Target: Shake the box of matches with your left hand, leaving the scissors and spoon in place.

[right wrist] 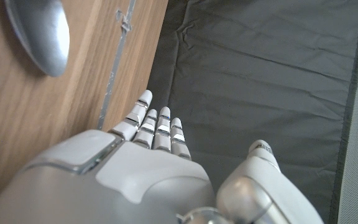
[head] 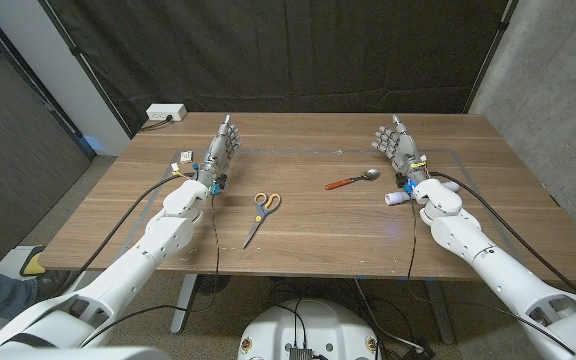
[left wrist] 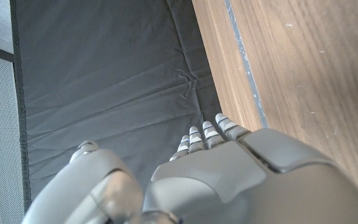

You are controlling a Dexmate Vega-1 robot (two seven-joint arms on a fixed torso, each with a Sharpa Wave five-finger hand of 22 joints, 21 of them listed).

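On the wooden table [head: 308, 235] nothing of the task looks done yet: the left hand [head: 219, 152] is held edge-down in the air with its fingers straight, close together and holding nothing, and the right hand [head: 399, 148] is held the same way, also holding nothing. The scissors [head: 260, 214] lie just inward of the left hand and the spoon [head: 354, 180] further toward the right hand. The small box of matches [head: 184, 157] sits just outside the left hand, untouched, so reaching, gripping and shaking all remain.
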